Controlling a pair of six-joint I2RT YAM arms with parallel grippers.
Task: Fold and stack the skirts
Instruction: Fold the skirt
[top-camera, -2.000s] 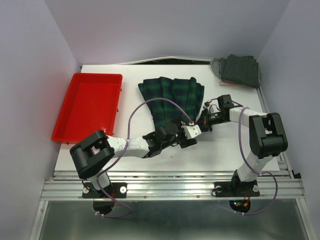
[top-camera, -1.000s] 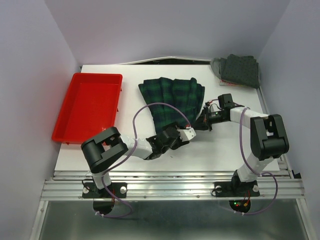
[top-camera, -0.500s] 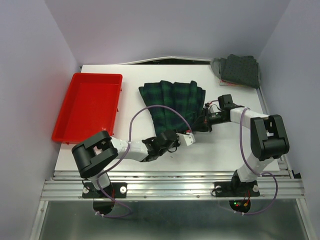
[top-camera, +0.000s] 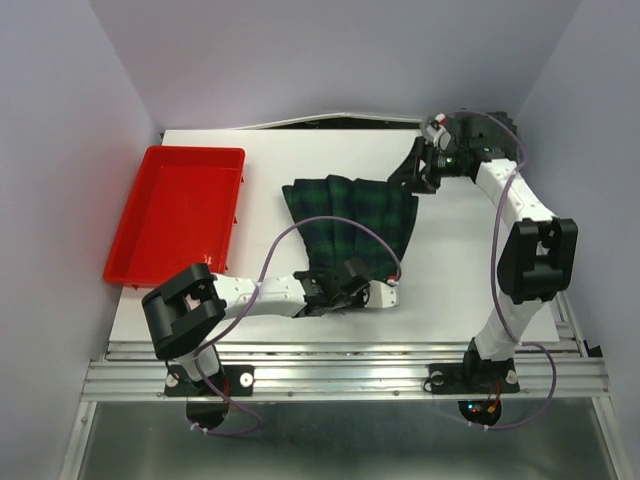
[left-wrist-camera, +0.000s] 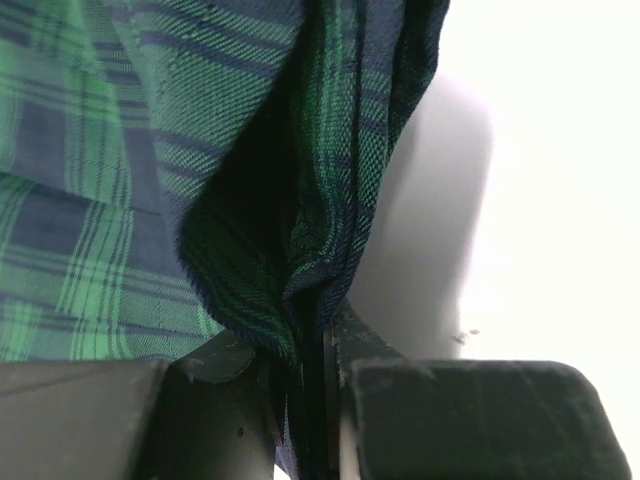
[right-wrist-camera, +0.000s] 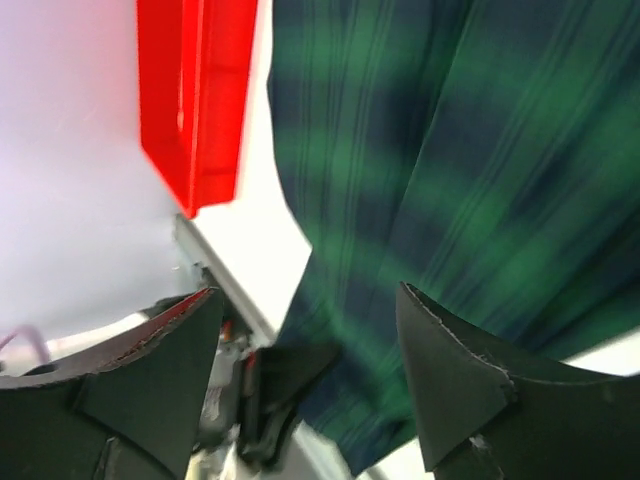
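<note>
The green-navy plaid pleated skirt (top-camera: 350, 215) lies spread on the middle of the white table. My left gripper (top-camera: 375, 293) sits low at the skirt's near edge. In the left wrist view its fingers (left-wrist-camera: 322, 345) are shut on a bunched fold of the plaid cloth (left-wrist-camera: 250, 200). My right gripper (top-camera: 414, 172) hangs above the skirt's far right corner, open and holding nothing. The right wrist view shows its wide-apart fingers (right-wrist-camera: 305, 295) over the plaid skirt (right-wrist-camera: 450, 150). A folded charcoal dotted skirt (top-camera: 505, 126) lies at the back right corner, mostly hidden behind the right arm.
A red plastic tray (top-camera: 180, 210) stands at the left side of the table, also seen as the red tray (right-wrist-camera: 195, 90) in the right wrist view. Grey walls close in on the left, back and right. The metal rail with the arm bases (top-camera: 340, 375) runs along the near edge.
My right gripper let go of the skirt's right edge, opened, and swung up toward the back right. My left gripper shut on the near hem and drew it slightly nearer and rightward.
</note>
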